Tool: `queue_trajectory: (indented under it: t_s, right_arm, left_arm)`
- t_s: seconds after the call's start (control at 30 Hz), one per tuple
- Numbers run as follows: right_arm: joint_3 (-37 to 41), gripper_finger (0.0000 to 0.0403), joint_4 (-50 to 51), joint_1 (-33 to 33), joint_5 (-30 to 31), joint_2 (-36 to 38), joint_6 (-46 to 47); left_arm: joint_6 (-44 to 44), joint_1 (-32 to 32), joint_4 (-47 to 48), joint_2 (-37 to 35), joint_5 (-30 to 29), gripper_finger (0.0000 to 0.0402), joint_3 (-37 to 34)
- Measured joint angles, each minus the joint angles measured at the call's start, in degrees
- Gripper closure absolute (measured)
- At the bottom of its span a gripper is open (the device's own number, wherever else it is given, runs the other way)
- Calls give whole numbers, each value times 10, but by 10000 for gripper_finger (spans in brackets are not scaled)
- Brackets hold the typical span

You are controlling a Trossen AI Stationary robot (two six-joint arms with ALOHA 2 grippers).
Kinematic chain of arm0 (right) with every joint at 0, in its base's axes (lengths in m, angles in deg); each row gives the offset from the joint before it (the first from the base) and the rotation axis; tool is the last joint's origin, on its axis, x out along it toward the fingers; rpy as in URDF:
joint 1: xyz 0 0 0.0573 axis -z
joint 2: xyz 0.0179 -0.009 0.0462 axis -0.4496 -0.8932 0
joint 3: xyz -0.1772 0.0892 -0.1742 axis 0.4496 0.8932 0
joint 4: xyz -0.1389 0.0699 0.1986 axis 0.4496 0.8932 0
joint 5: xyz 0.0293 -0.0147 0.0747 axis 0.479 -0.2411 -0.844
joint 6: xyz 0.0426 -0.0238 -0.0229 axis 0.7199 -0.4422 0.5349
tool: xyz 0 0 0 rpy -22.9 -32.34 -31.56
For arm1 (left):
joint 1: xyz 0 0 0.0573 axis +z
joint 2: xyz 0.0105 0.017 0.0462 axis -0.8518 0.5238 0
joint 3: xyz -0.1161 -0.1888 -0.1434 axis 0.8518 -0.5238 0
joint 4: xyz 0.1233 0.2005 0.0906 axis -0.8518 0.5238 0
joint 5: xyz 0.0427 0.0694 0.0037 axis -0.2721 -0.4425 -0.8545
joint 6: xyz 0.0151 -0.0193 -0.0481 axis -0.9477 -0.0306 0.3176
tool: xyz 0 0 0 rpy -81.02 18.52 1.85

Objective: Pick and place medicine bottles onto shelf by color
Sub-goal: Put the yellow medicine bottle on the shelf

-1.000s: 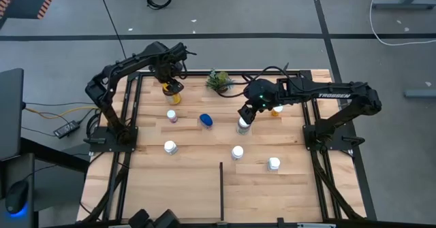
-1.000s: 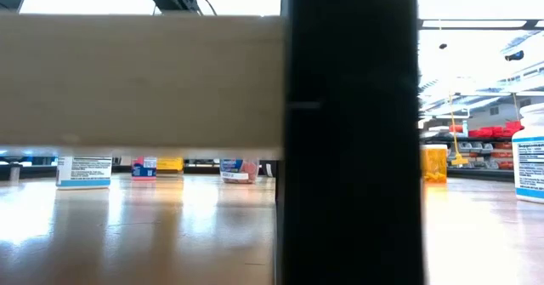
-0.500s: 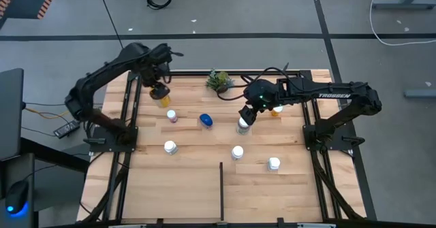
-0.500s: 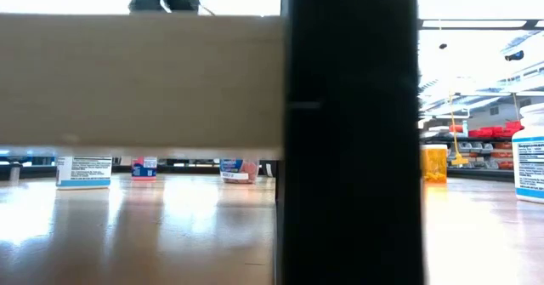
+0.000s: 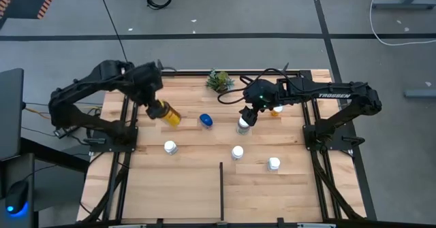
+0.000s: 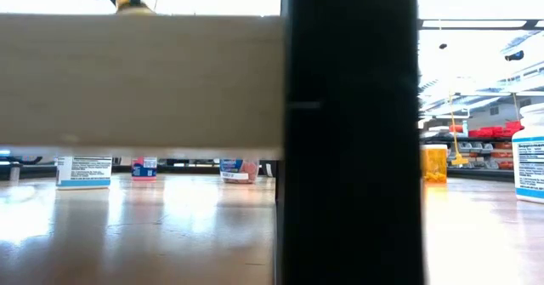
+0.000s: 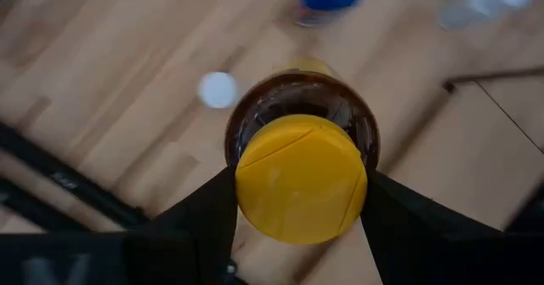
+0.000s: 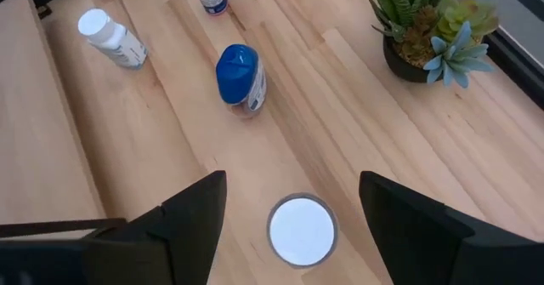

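- A light-wood plank table top framed by thin black rails stands over grey floor, with a short black divider bar [image 5: 221, 179] at the lower centre of the high view and a small potted plant [image 5: 218, 80] at the upper edge.
- The left gripper [image 5: 154, 107], at the upper left of the high view, is clamped on the amber bottle [image 5: 167, 112]. It holds the bottle tilted above the wood, and the left wrist view shows a finger [image 7: 204, 221] pressed to each side just under the yellow lid [image 7: 300, 179].
- The right gripper [image 5: 246, 117], near the centre of the high view, is spread wide over a white-capped bottle [image 5: 242, 124]. In the right wrist view that cap [image 8: 301, 230] sits between the fingers with clear gaps either side, so nothing is gripped.
- Other bottles stand about the table top: a blue one [image 5: 206, 120] between the two grippers, white-capped ones [image 5: 169, 147] at left centre, [image 5: 237, 152] at centre and [image 5: 274, 163] at lower right, and an orange one [image 5: 276, 109] by the right arm.
- Judged from their look, the bottles are rigid, light plastic with smooth round walls, liable to slip or swivel. The neck just below the cap, where the left gripper has hold, seems the surest grip.
- The amber bottle is the largest, so probably the heaviest, and held tilted it may pivot.
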Motion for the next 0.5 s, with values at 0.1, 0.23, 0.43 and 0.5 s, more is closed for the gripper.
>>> queue_trajectory:
  t_s: [0.1, 0.23, 0.43, 0.5]
  right_arm:
    - [0, 126, 11, 0, 0, 0, 0]
    - [0, 126, 36, 0, -3, 0, 17]
    - [0, 126, 112, -4, -14, 0, 114]
    - [0, 126, 141, -9, -13, 0, 163]
  left_arm:
    - [16, -67, -6, 14, 0, 185, 12]
    - [35, -149, -22, 49, -20, 182, 24]
    - [54, -222, -61, 133, -35, 185, 59]
    - [75, -235, -61, 163, -43, 183, 74]
